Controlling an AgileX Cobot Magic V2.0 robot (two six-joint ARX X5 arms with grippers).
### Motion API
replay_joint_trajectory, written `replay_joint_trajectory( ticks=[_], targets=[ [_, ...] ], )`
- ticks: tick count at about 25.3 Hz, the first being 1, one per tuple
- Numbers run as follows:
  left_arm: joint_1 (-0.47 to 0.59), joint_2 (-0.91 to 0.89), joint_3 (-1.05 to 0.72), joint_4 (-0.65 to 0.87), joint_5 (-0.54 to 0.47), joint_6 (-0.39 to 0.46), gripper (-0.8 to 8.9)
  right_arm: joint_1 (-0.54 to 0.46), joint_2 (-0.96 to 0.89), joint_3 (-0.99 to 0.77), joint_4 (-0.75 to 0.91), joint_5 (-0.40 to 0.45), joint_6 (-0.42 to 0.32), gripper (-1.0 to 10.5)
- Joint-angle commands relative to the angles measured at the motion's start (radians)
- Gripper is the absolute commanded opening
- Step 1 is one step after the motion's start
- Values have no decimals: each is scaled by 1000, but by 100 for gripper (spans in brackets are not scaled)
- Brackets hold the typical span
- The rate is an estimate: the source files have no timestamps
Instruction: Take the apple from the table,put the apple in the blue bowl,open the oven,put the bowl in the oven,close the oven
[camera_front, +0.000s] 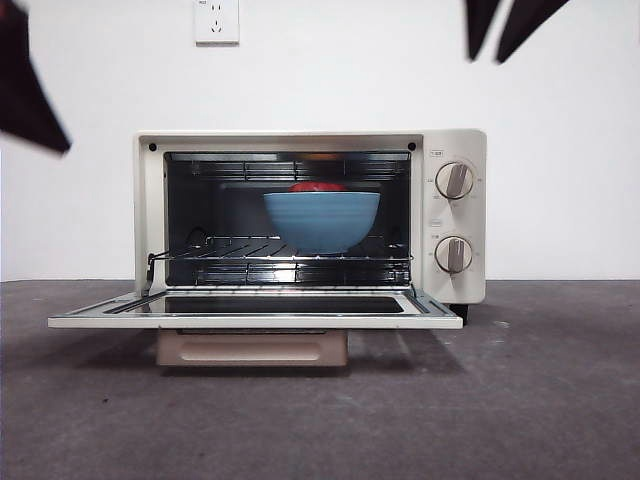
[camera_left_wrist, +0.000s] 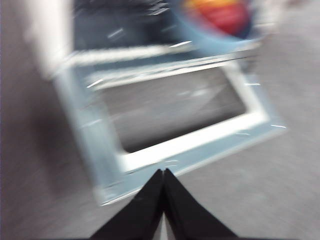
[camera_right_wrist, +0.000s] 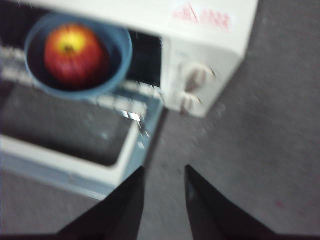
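The cream oven (camera_front: 455, 145) stands with its door (camera_front: 250, 320) folded down flat. On its wire rack sits the blue bowl (camera_front: 322, 220), and the red apple (camera_front: 318, 186) peeks over the bowl's rim. The right wrist view looks down on the apple (camera_right_wrist: 74, 52) lying in the bowl (camera_right_wrist: 112, 75). My right gripper (camera_right_wrist: 164, 170) hovers open and empty above the table off the door's right corner; it appears high up as the right gripper (camera_front: 505, 25). My left gripper (camera_left_wrist: 163, 172) is shut on nothing above the door (camera_left_wrist: 190, 145), and shows as the left gripper (camera_front: 25, 90).
The beige bar handle (camera_front: 250, 348) hangs under the lowered door's front edge. Two round knobs (camera_front: 455, 180) sit on the oven's right panel. Dark grey table (camera_front: 520, 400) stretches in front and to both sides. A wall socket (camera_front: 217, 20) is behind.
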Motion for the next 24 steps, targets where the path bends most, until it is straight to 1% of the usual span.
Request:
replay_joint_trajectory(
  ticks=[1,3,8,13,17,20,24],
  targets=[
    [43,65,4,54,2,-21,6,11,-32,21,-25,4,-55,128],
    [65,121,4,91,2,-29,6,11,-66,21,-48,2,-72,128],
    [97,260,5,148,2,-35,6,25,-130,11,-88,0,-76,128],
    [97,446,5,249,2,-39,6,50,-252,-134,-67,-3,-76,128],
    [96,533,5,292,2,-39,6,55,-340,-278,-20,-8,-65,128],
    [95,578,5,326,77,-47,6,55,-386,-350,14,-14,-54,128],
    [93,604,5,329,111,-47,6,54,-403,-373,29,-14,-43,128]
  ],
)
